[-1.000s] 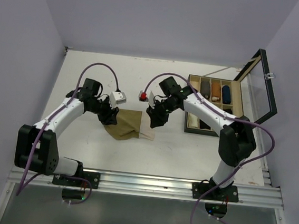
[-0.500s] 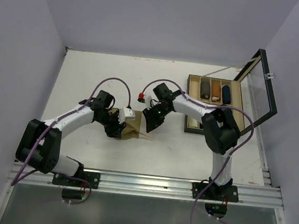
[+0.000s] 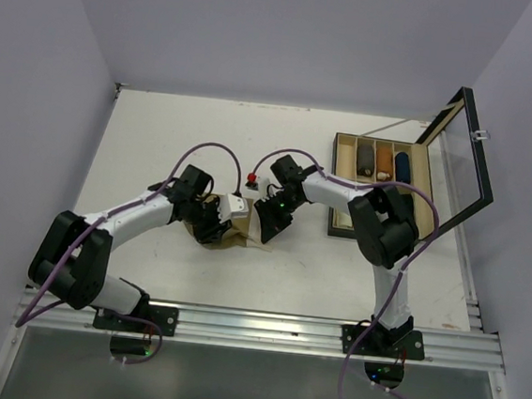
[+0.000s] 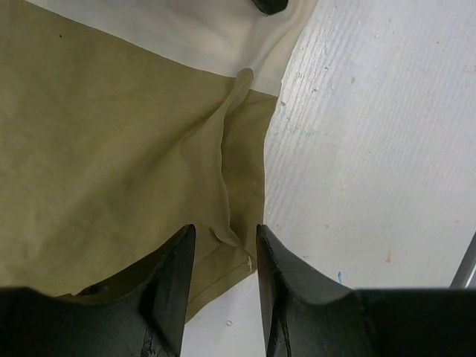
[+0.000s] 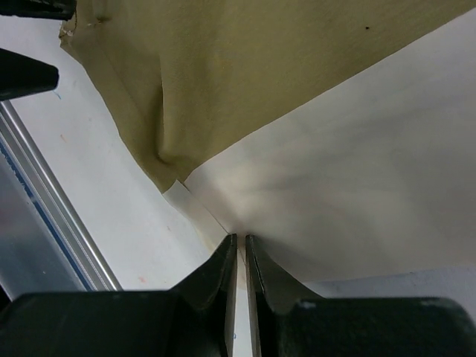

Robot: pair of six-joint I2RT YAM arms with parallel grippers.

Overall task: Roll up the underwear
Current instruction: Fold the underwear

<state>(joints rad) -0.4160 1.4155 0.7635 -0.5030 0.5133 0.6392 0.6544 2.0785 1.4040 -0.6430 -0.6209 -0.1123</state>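
Note:
The olive-tan underwear (image 3: 236, 238) with a cream waistband lies bunched on the white table between my two grippers. In the left wrist view its olive cloth (image 4: 111, 149) fills the left side, and a raised fold runs down to the hem corner. My left gripper (image 4: 224, 230) (image 3: 211, 225) straddles that corner, jaws apart and not pressing the cloth. My right gripper (image 5: 240, 238) (image 3: 268, 224) is shut on the edge of the cream waistband (image 5: 335, 186), with only a thin slit between its fingers. The left fingers (image 5: 22, 74) show at the upper left of the right wrist view.
A wooden compartment box (image 3: 333, 182) stands at the right with its glass lid (image 3: 464, 153) propped open. Several rolled garments (image 3: 384, 161) lie in its back row. A metal rail (image 3: 254, 328) runs along the table's near edge, close to the cloth in the right wrist view.
Both grippers have moved closer together and nearer the front edge. The right jaws have closed onto the waistband; the left jaws narrowed slightly.

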